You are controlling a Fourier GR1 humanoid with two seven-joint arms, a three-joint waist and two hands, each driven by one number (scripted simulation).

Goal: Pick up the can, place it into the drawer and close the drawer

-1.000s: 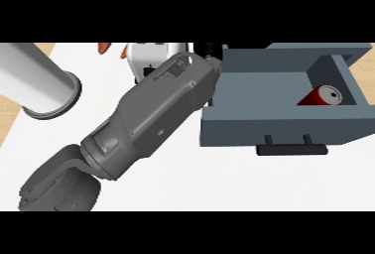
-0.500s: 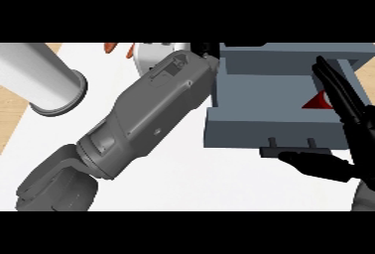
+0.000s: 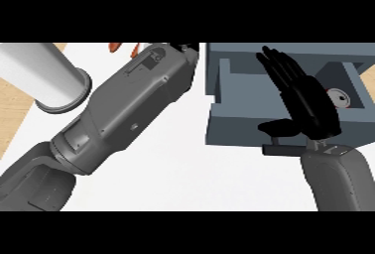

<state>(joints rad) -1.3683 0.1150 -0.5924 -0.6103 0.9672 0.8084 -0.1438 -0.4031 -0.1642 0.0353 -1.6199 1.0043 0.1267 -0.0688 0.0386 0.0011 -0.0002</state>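
The grey-blue drawer (image 3: 238, 126) stands pulled out at the upper right, with its black handle (image 3: 280, 149) on the front wall. The red can (image 3: 341, 97) with a silver end lies inside it at the right, partly hidden. My right hand (image 3: 307, 104) is open above the drawer, just left of the can, its fingers straight and pointing up and its thumb by the front wall. It holds nothing. My left forearm (image 3: 124, 109) crosses the view diagonally. Only a black sliver of the left hand (image 3: 187, 47) shows at the top, beside the drawer's left wall.
A big white cylinder (image 3: 44, 74) with a grey rim lies at the upper left, close to the left forearm. Small orange-red things (image 3: 124, 47) peek out at the top beside the arm. White counter (image 3: 190, 178) lies in front of the drawer.
My right hand and forearm came in from the lower right and rose over the drawer, now covering part of the can. The left arm has shifted to the left.
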